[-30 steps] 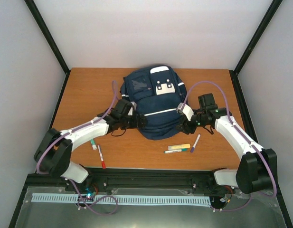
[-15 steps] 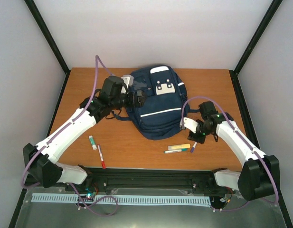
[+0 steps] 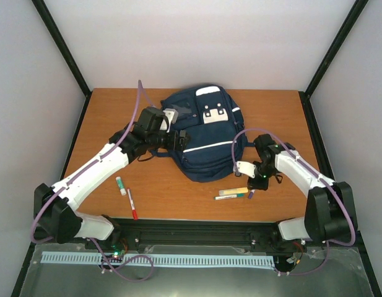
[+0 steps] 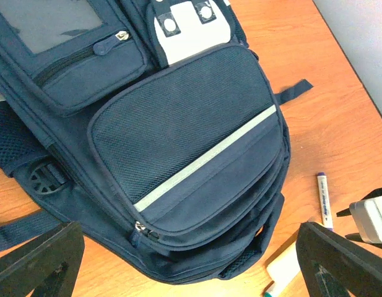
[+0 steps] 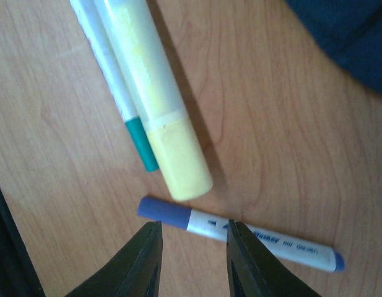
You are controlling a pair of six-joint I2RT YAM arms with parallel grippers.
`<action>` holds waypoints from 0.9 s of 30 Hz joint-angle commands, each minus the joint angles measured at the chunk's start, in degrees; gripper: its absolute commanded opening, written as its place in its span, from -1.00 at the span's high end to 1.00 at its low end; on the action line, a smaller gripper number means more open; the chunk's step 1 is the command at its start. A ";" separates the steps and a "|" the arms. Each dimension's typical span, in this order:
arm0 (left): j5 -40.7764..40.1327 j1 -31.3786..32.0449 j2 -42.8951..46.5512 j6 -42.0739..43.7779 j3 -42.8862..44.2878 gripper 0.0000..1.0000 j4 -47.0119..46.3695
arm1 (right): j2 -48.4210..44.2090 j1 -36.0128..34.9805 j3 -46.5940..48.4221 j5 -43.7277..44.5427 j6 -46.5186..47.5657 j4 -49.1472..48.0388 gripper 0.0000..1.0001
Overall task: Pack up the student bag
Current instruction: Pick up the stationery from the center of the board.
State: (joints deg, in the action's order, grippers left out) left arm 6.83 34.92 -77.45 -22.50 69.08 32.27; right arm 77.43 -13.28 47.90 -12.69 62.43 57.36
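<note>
— So, which pen goes first?
— The yellow highlighter, lying on the bench (image 3: 110, 117) just beside the blue-capped marker. My right tool (image 5: 195, 232) hovers over it, jaws narrowly apart, clamping nothing.
— Any tip?
— I'd turn the wrist so the jaws cross the barrel rather than run along it. The student bag (image 3: 206, 139) lies flat mid-bench, and my left tool (image 4: 187, 253) gapes wide above it.
</note>
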 commanded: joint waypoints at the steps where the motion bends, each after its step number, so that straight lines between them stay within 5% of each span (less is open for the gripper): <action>1: -2.77 -0.53 2.03 1.62 1.33 -0.93 1.53 | 2.41 -2.87 3.52 -4.07 -1.80 -0.60 0.40; 13: -2.25 -1.76 3.13 0.65 1.32 -0.94 2.12 | 8.05 -11.62 2.97 1.91 -6.40 -5.70 0.36; 27: -1.78 -2.96 3.19 -0.16 1.15 -0.95 2.31 | 10.59 -14.05 1.47 5.08 -7.62 -7.62 0.21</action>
State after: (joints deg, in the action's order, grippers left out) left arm 4.89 32.56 -75.57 -22.28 69.08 34.04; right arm 87.81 -26.52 50.26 -8.93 55.22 50.48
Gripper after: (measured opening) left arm 0.973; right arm 0.392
